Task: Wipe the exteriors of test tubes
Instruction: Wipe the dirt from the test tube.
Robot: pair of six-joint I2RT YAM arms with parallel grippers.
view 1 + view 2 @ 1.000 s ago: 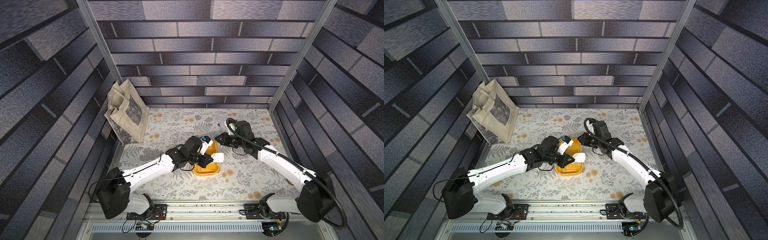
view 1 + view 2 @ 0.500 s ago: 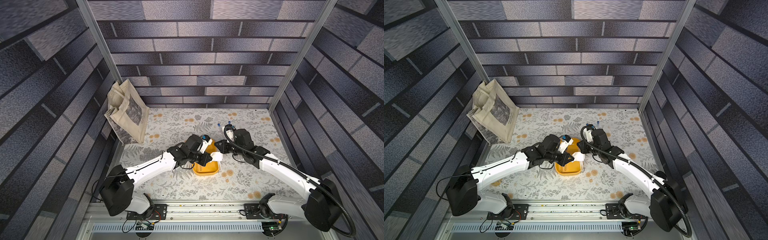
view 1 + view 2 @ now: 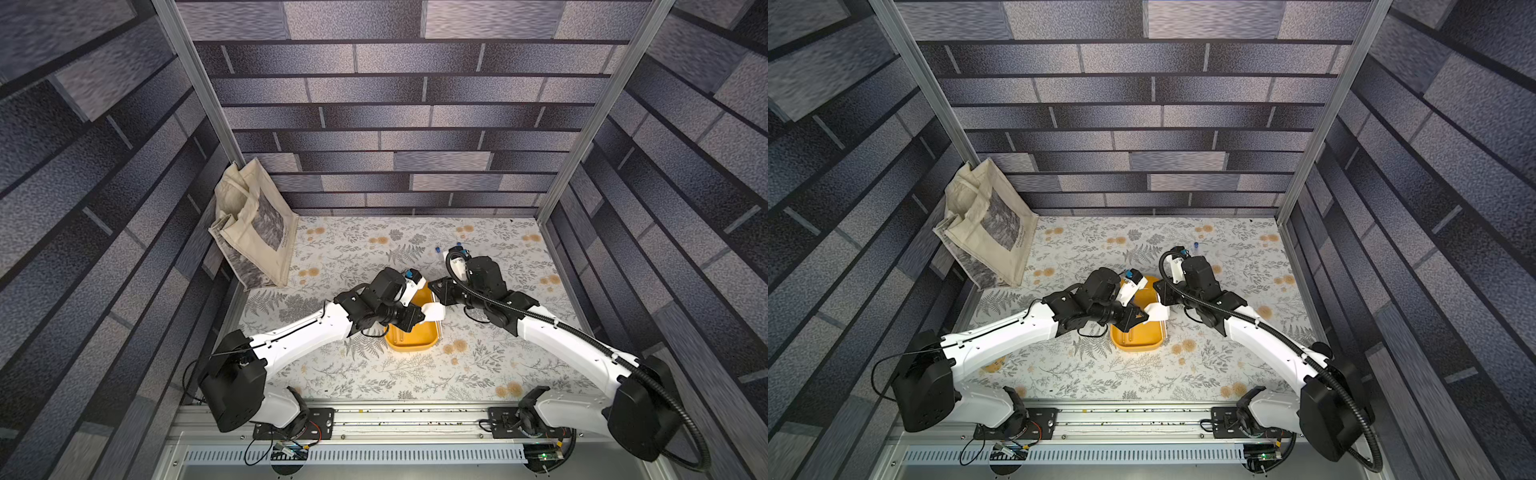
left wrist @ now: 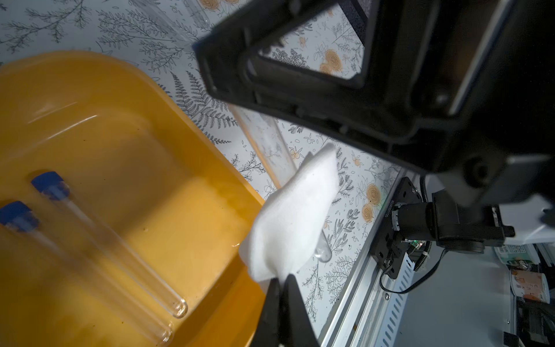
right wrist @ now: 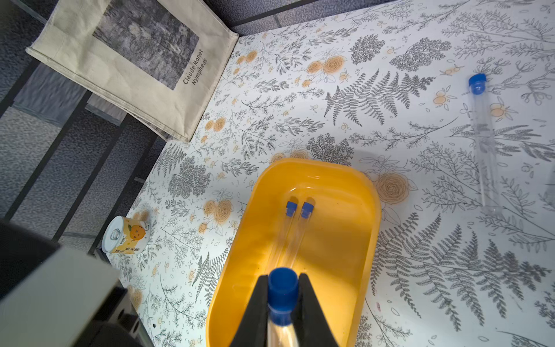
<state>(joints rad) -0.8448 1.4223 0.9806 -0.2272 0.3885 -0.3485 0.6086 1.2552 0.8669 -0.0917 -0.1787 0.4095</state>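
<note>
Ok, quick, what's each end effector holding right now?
Left end effector: shut on the white cloth.
Right end effector: shut on a blue-capped test tube.

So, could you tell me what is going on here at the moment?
The right gripper holds a tube by its blue cap, beside the yellow tray. The left gripper pinches a white cloth against that tube's lower end, apparently wiping it. In the tray lie two tubes; two more lie on the table.

Grey brick-print walls (image 3: 415, 124), floral-print tabletop (image 3: 374, 374), canvas tote bag (image 3: 254, 232) in corner.
</note>
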